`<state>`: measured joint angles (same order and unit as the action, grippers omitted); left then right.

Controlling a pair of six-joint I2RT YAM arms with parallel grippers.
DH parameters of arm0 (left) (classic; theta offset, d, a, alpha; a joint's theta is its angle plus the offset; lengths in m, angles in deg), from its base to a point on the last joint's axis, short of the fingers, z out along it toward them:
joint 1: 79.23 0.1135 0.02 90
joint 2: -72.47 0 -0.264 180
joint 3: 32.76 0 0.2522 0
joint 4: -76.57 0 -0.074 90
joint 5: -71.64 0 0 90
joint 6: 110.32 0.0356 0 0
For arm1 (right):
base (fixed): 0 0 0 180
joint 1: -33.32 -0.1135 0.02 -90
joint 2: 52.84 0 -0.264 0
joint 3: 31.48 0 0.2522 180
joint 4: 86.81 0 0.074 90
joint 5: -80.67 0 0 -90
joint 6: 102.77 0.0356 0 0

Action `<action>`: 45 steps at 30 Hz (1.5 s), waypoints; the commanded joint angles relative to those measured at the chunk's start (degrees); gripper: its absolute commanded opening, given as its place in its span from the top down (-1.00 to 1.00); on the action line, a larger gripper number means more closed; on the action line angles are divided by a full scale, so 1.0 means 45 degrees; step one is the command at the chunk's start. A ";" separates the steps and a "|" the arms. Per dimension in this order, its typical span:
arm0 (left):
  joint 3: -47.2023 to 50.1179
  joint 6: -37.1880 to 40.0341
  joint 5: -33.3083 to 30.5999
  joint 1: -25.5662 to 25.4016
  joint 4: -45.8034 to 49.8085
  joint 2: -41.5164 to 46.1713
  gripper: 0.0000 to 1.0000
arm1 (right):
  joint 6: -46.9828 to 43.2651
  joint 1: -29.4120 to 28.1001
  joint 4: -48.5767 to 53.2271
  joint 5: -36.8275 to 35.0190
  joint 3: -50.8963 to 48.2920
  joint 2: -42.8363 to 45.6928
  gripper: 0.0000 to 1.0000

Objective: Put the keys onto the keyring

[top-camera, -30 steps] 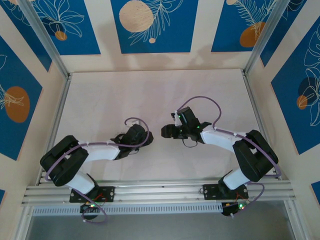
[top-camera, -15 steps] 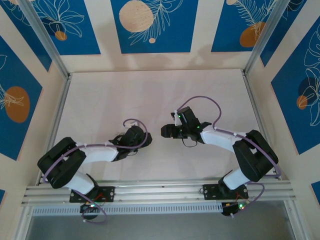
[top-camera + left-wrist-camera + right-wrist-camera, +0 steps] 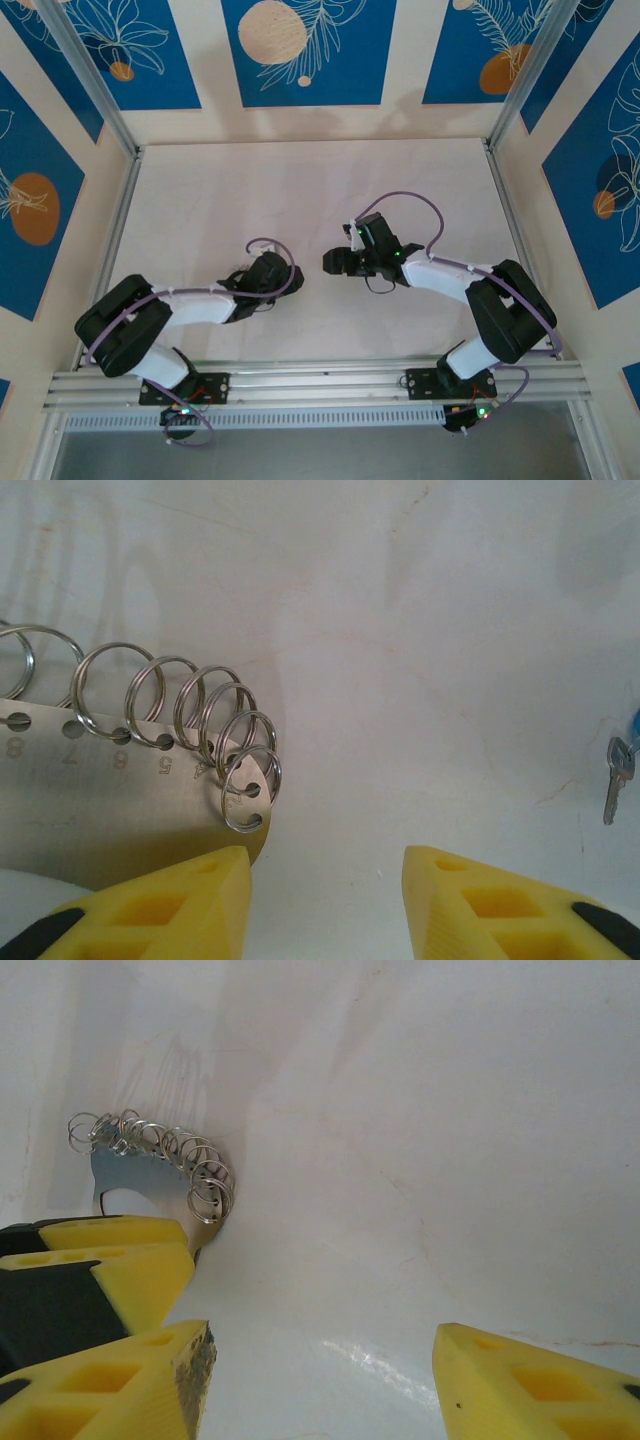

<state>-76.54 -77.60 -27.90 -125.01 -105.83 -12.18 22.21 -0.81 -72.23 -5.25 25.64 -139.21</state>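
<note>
The left claw point(image 3: 325, 868), half open and empty, hovers by the numbered steel plate of silver split keyrings point(image 3: 150, 800), seemingly to steady it, the small silver key point(image 3: 616, 780) lying well apart.

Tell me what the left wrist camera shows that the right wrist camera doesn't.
Left wrist, not right wrist: a small silver key beside a blue thing at the frame's right edge, and stamped numbers by the plate's holes. Right wrist, not left wrist: the right gripper, open over the table. Both: the metal plate with its row of split rings, the left gripper beside it, and the same white table.
</note>
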 commanded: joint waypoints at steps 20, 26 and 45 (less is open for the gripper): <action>-0.0140 0.0085 -0.0424 -0.0160 0.0930 0.0442 0.08 | 0.0212 0.0053 -0.0189 0.0357 -0.0020 -0.0221 -0.22; -0.0380 0.0344 -0.0475 -0.0115 0.0857 0.0045 0.08 | 0.0173 0.0083 -0.0189 0.0337 -0.0061 -0.0222 -0.22; -0.1133 0.0900 -0.0394 0.0096 0.0464 -0.0956 0.08 | 0.0166 0.0171 -0.0105 0.0344 -0.0106 -0.0091 -0.22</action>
<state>-80.06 -75.21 -29.17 -124.99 -102.90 -15.91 22.65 -0.28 -72.60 -4.60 25.64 -139.97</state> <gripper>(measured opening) 0.462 0.609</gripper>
